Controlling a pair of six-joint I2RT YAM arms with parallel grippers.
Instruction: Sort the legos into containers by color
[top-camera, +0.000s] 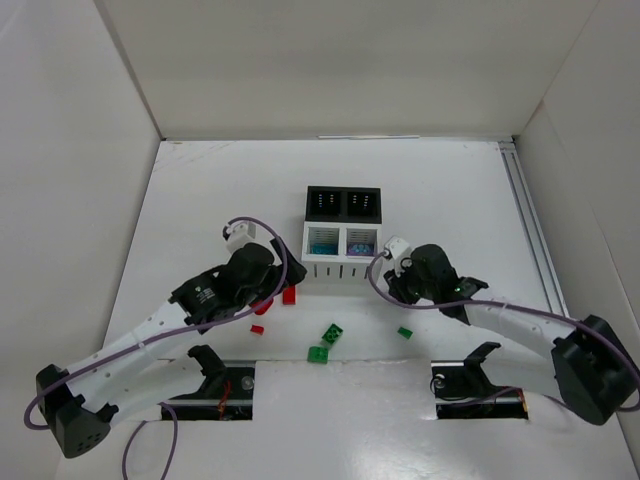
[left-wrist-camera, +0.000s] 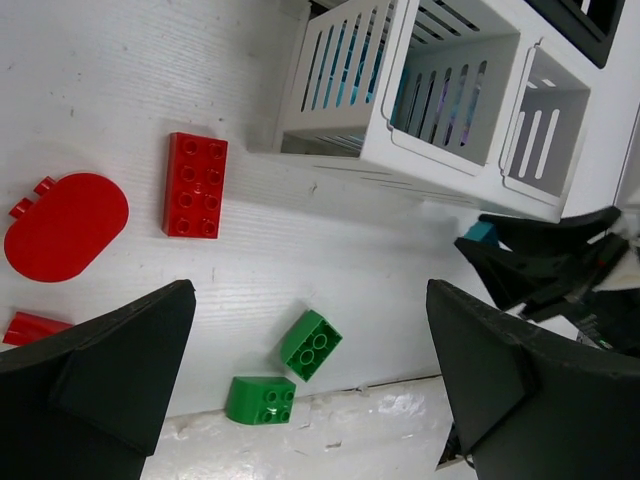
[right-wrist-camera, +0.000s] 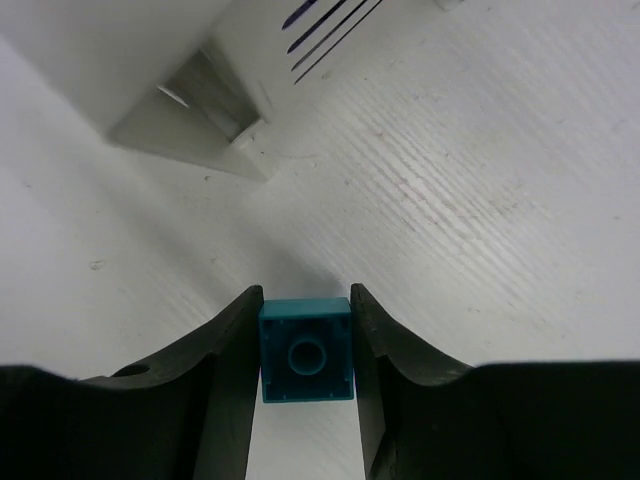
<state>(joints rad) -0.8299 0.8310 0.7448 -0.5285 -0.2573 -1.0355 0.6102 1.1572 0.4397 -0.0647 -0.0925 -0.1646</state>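
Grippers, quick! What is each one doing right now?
Left gripper: open, holding nothing.
Right gripper: shut on a small teal-blue plastic lego brick.

The containers (top-camera: 343, 224) form a 2x2 block at mid-table: the black pair (top-camera: 345, 190) far, the white slatted pair (top-camera: 342, 268) near. The left white bin (top-camera: 324, 266) holds teal-blue pieces, the right white bin (top-camera: 361, 266) purple ones. Near-left of the block lie a flat red 2x4 brick (left-wrist-camera: 195, 185), a red oval (left-wrist-camera: 66, 225) and a small red piece (top-camera: 257, 328). Nearer still, a green 2x2 brick (left-wrist-camera: 311, 344) and a rounded green brick (left-wrist-camera: 260, 400) sit just beside each other; a 3rd green piece (top-camera: 405, 332) lies to their right. A teal brick (right-wrist-camera: 306, 360), hollow underside showing, is clamped in the right gripper (right-wrist-camera: 305, 300) by the block's near-right corner.
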